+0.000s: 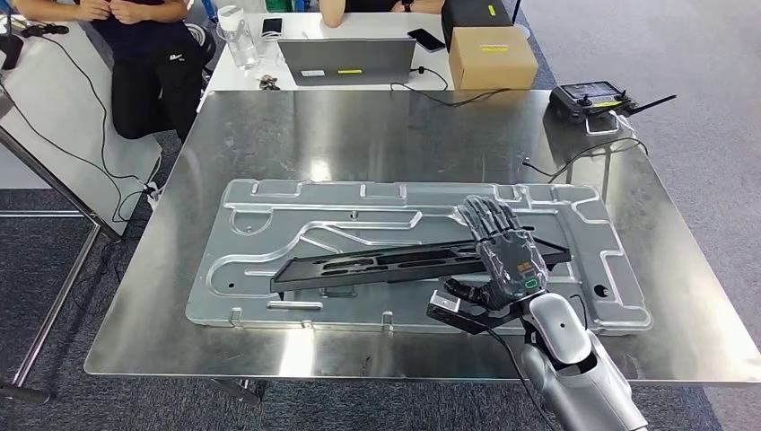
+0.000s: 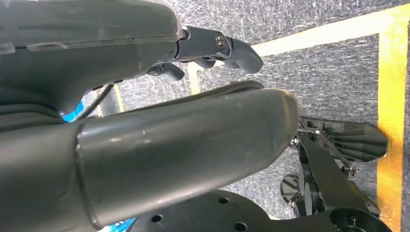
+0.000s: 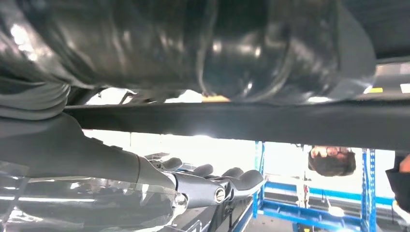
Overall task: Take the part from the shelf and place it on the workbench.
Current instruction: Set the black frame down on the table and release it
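The right hand (image 1: 504,251) grips one end of the black part (image 1: 395,265) just above a metal tray (image 1: 269,215) on the steel surface (image 1: 377,135).

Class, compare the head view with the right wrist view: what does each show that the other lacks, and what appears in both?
Head view alone: the steel workbench, the large silver plate, a laptop, a cardboard box and a controller. Right wrist view alone: blue racking behind a person. Both: the right hand on the long black part, which crosses the wrist picture as a dark bar.
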